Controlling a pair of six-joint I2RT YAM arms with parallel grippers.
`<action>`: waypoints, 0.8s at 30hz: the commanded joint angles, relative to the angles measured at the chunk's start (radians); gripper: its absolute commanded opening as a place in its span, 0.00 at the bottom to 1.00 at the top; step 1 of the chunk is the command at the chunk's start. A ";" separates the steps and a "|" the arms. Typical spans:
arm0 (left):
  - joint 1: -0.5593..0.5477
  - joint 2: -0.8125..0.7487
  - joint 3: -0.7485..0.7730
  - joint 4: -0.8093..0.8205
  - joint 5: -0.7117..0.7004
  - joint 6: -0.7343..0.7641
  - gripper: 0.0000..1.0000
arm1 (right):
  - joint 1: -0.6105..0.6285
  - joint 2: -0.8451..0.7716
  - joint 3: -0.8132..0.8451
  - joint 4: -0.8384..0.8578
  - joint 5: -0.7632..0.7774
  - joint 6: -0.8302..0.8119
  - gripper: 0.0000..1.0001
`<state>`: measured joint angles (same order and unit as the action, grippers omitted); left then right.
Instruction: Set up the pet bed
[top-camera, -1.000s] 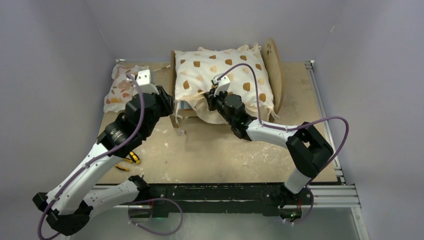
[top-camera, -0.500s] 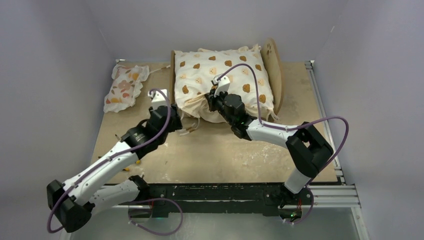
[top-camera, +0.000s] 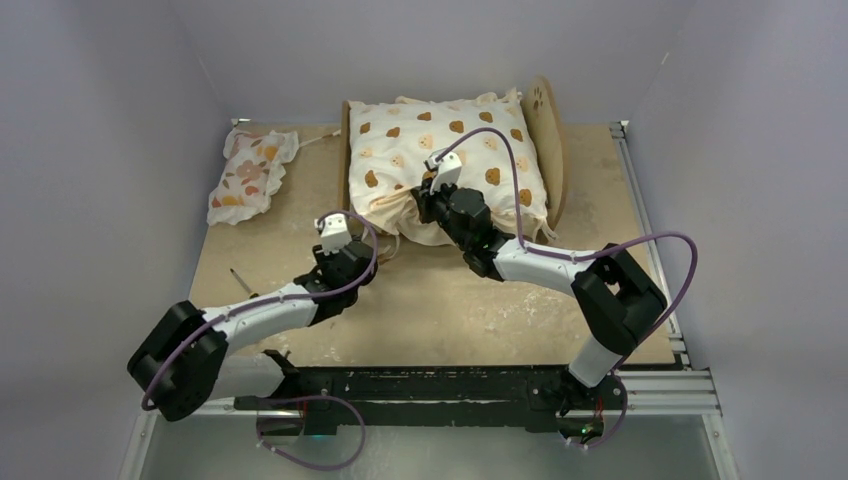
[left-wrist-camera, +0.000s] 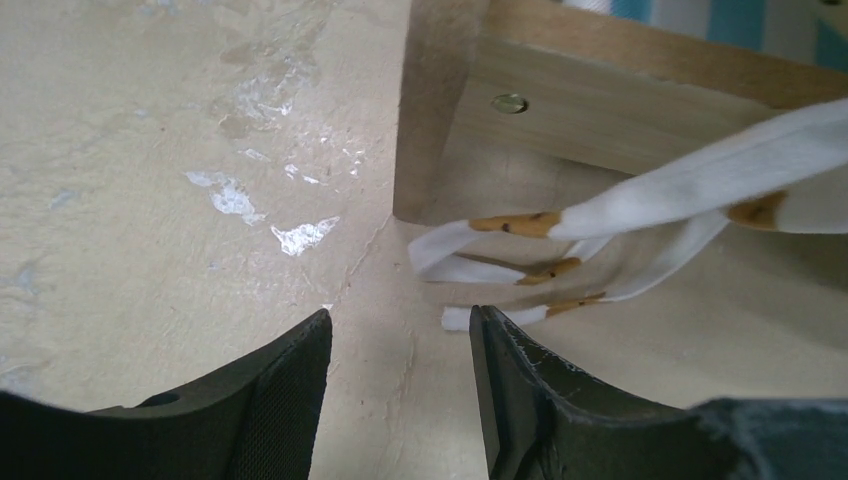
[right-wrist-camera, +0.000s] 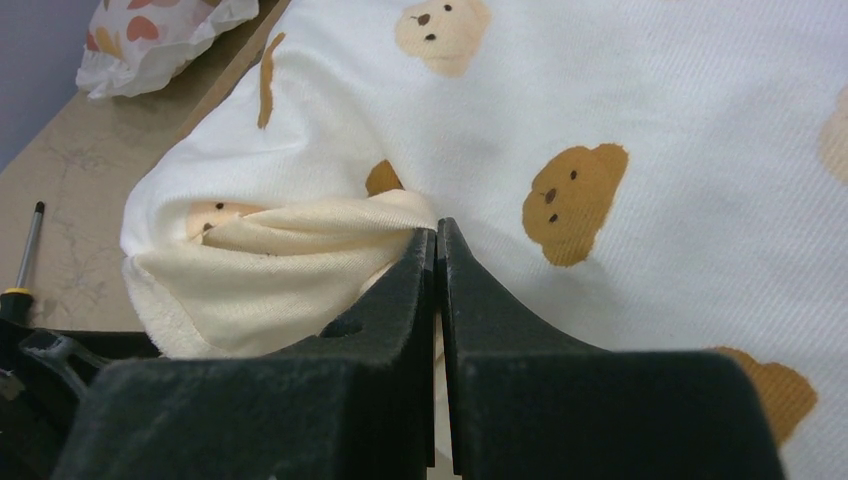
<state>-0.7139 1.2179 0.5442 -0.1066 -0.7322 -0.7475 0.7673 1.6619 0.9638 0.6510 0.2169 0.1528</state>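
**While right jaws sit on the cushion corner, left is free: tuck, don't drag**

Pet bed (top-camera: 547, 130) is at 12 o'clock on the counter (top-camera: 450, 310), headboard at its 3 o'clock end, footboard at 9. The bear-print cushion (top-camera: 450, 150) lies on it, but its 7 o'clock corner bulges out over the near rail.

Right jaws: clenched tight, tips dug into a fold (right-wrist-camera: 290, 240) at that corner. Can't tell if cloth is actually nipped or just pushed.

Left jaws: released, nothing between them, low over the counter at the bed's 7 o'clock. Footboard post (left-wrist-camera: 440, 110) and near rail (left-wrist-camera: 640, 110) sit right ahead. The cushion's ties (left-wrist-camera: 640, 205) trail loose on the counter under the rail.

My read: the step is seating that corner inside the rail. To do it well:
- Drive the corner down and toward 12, not sideways. The frame looks light and will likely skid.
- Brace the post with the left arm (top-camera: 270, 312) while the right pushes.
- Keep left fingertips off the ties, since a snag would pull the cushion back out.
- Lift the ties in afterwards.

Floral pillow (top-camera: 245, 178) waits at 10 o'clock, well apart from the bed. Screwdriver (right-wrist-camera: 24, 255) lies at 8 o'clock, so steer clear.
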 joint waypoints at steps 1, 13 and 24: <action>0.005 0.055 -0.060 0.280 -0.096 -0.079 0.52 | -0.010 -0.007 -0.002 0.036 -0.008 0.012 0.00; 0.005 0.218 -0.150 0.592 -0.172 -0.106 0.40 | -0.014 0.004 0.000 0.039 -0.018 0.016 0.00; 0.005 0.140 -0.173 0.599 -0.225 -0.044 0.00 | -0.018 0.004 0.000 0.039 -0.025 0.019 0.00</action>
<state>-0.7139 1.4372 0.3717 0.4633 -0.9096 -0.8265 0.7582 1.6634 0.9623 0.6518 0.1986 0.1646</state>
